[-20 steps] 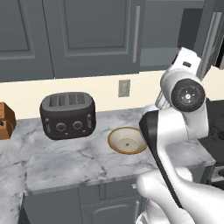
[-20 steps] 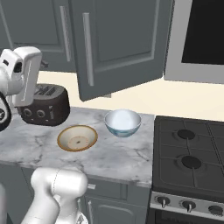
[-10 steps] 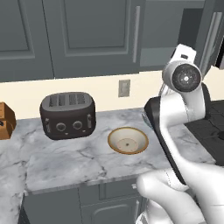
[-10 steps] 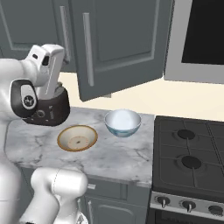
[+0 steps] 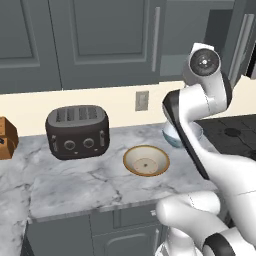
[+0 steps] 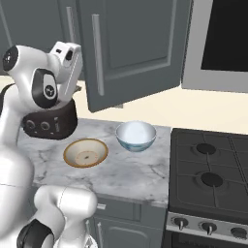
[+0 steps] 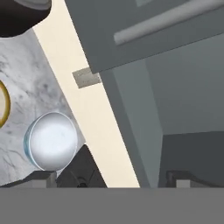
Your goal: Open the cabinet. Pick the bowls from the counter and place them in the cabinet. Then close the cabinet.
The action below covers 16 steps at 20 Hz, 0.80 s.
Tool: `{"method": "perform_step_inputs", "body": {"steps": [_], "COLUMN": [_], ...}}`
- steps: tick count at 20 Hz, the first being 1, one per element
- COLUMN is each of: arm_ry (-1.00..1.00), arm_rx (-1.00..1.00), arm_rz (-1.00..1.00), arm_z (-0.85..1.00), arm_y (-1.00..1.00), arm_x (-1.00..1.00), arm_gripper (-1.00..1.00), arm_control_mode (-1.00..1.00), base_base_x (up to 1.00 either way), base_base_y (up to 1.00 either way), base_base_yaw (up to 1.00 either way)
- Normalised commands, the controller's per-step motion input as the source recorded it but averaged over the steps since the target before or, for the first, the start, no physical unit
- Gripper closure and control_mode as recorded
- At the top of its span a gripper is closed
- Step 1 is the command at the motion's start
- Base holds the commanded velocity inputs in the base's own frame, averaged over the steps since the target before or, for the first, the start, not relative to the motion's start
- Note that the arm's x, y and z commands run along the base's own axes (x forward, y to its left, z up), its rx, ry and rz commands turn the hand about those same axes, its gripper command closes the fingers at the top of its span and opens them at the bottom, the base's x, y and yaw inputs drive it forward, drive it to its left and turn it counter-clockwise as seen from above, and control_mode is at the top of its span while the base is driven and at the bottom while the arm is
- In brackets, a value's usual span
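The cabinet hangs above the counter with its right door swung open and its left door shut. On the marble sit the cream bowl and, to its right, the white bowl, which my arm partly hides in the left base view. My gripper is open and holds nothing. It hovers high above the white bowl, facing the shut door's bar handle and the grey cabinet interior.
A dark toaster stands at the back left of the counter, with a wooden box further left. A stove adjoins the counter on the right, under a microwave. A wall outlet sits on the backsplash.
My arm has swung its hand to the right and upward, closer to the open cabinet door. The bowls and the door have not moved, and the jaws stay open.
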Motion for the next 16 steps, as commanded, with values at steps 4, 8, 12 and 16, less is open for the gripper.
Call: {"method": "perform_step_inputs", "body": {"steps": [4,8,12,16], "arm_ry": [0.05,0.00,0.00,0.02], "arm_rx": [-0.03,-0.02,-0.02,-0.02], "arm_rz": [-0.04,-0.11,-0.13,-0.12], "arm_z": [0.00,0.00,0.00,0.00], "arm_y": [-0.20,-0.38,-0.27,-0.34], "arm_x": [0.29,0.10,0.26,0.16], "arm_gripper": [-1.00,-1.00,-1.00,-1.00], "arm_control_mode": [-1.00,-1.00,-1.00,-1.00], "base_base_x": [0.00,0.00,0.00,0.00], "base_base_y": [0.00,0.00,0.00,0.00], "base_base_yaw": [0.00,0.00,0.00,0.00]}}
